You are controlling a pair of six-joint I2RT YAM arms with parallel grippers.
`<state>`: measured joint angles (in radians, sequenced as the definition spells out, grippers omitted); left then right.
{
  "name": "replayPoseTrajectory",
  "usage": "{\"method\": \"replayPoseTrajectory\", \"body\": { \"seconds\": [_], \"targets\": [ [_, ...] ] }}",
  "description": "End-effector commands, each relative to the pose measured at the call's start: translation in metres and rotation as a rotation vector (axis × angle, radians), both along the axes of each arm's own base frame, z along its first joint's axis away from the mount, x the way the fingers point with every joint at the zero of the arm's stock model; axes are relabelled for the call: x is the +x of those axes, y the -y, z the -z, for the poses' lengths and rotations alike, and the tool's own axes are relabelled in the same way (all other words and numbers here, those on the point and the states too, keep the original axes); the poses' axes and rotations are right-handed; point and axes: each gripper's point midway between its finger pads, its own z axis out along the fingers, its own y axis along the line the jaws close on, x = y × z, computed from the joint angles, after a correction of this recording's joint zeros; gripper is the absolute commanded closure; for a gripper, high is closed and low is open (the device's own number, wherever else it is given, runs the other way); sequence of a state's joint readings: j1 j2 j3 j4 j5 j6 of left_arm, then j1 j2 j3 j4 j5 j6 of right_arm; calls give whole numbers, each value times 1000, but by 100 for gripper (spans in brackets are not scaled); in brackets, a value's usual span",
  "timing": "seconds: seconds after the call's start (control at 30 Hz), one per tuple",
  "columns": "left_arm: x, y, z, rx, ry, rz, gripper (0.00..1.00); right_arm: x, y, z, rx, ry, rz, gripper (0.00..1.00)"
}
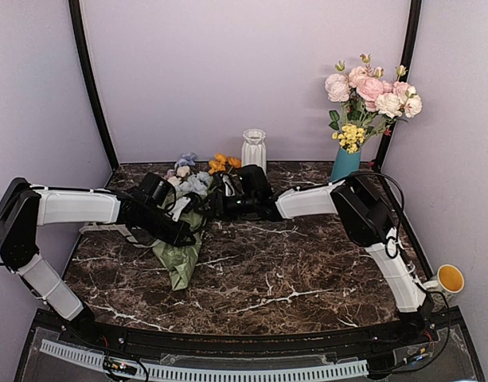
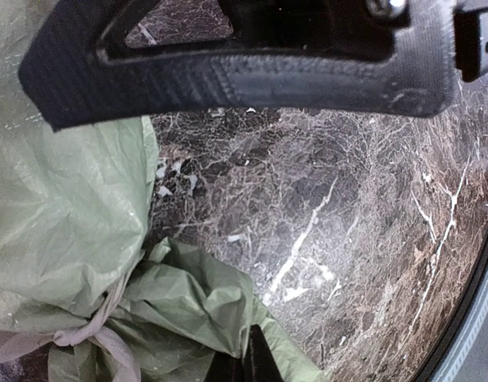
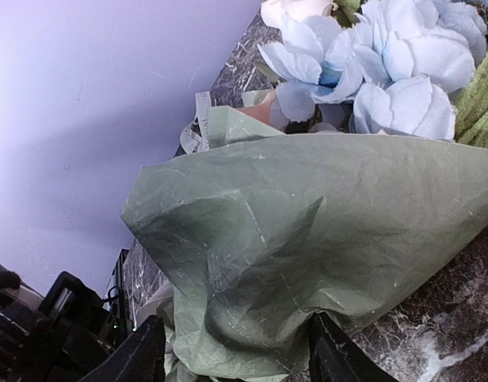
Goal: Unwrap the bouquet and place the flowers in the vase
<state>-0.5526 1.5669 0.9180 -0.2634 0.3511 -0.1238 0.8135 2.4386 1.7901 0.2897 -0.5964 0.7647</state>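
Right, near edge first: yellow cup (image 1: 450, 278) sits at the right edge of the marble surface (image 1: 307, 270). Bouquet (image 1: 182, 239) lies flat left of centre, with the pointed tail of its green wrap (image 1: 178, 267) toward the near edge and its heads toward the back wall (image 1: 228, 72). Ribbon (image 2: 92, 338) is knotted round the wrap and the paper is on, so nothing is unwrapped. Left tool (image 2: 251, 360) comes in from the left, low over the wrap's middle. It's shut, tips narrow and together, right against a green fold; can't tell if any paper is pinched. Black bar (image 2: 228, 76) crosses the top of the left wrist view; can't tell whose it is. Right tool (image 3: 240, 354) comes in from the right at the bouquet's upper end, fingers (image 3: 144, 354) spread wide and straddling a bulge of the wrap, not visibly clamped. Flowers (image 3: 387, 72): pale blue and cream heads poke out just past the wrap's rim, orange ones furthest back, nearest the vase (image 1: 254, 149). Vase is white, ribbed and upright at the back wall, centre, just beyond the orange heads and the right tool, not touching the bouquet. Teal vase (image 1: 345, 164) with pink roses (image 1: 371, 87) and yellow sprigs (image 1: 351, 137) stands upright back right, well apart from both tools.
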Motion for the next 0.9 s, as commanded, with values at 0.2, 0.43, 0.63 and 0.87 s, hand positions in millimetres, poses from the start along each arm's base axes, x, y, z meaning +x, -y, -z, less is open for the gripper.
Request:
{"method": "replayPoseTrajectory", "body": {
  "seconds": [0.2,0.43,0.63,0.87],
  "targets": [
    [-4,1,-15,-26,28,26,100,4,-6,15,-13,-32,-20,65],
    [-1,2,-14,-19,29,30,100,2,-9,15,-22,-28,-31,94],
    [-3,-3,-12,13,25,36,100,12,-3,10,-32,-6,17,100],
    [-17,-36,2,201,3,52,100,65,33,2,-64,10,261,100]
  ]
}}
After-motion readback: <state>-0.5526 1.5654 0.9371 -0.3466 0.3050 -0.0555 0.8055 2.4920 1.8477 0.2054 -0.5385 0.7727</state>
